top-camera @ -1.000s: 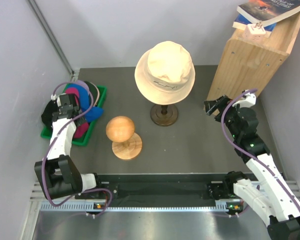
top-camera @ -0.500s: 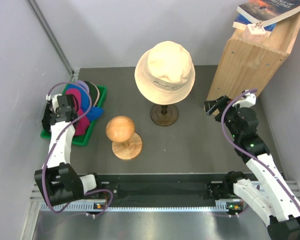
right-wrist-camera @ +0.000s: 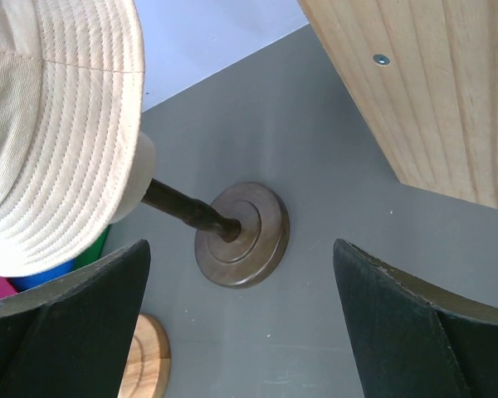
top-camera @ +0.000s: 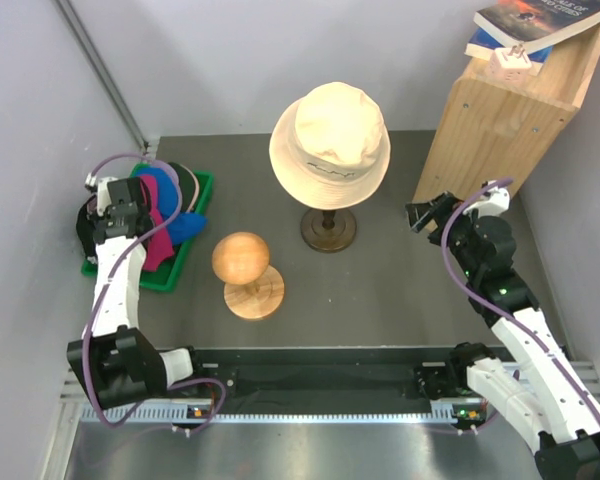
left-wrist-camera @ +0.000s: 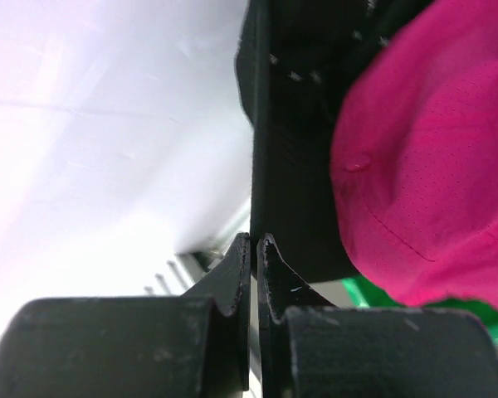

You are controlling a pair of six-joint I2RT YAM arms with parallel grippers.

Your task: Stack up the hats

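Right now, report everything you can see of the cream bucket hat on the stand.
The cream bucket hat looks like soft cotton cloth. It has a rounded crown, a wide drooping brim stitched in concentric rows, and a small dark logo on its near side. It sits upright over what appears to be a pale head form on a dark wooden stand, toward the back of the table. Nothing else touches it.

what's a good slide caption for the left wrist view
left fingers pinching the edge of a black cap beside a magenta cap over the green tray

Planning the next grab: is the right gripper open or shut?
Open: the right gripper has its fingers wide apart in its wrist view, holding nothing.
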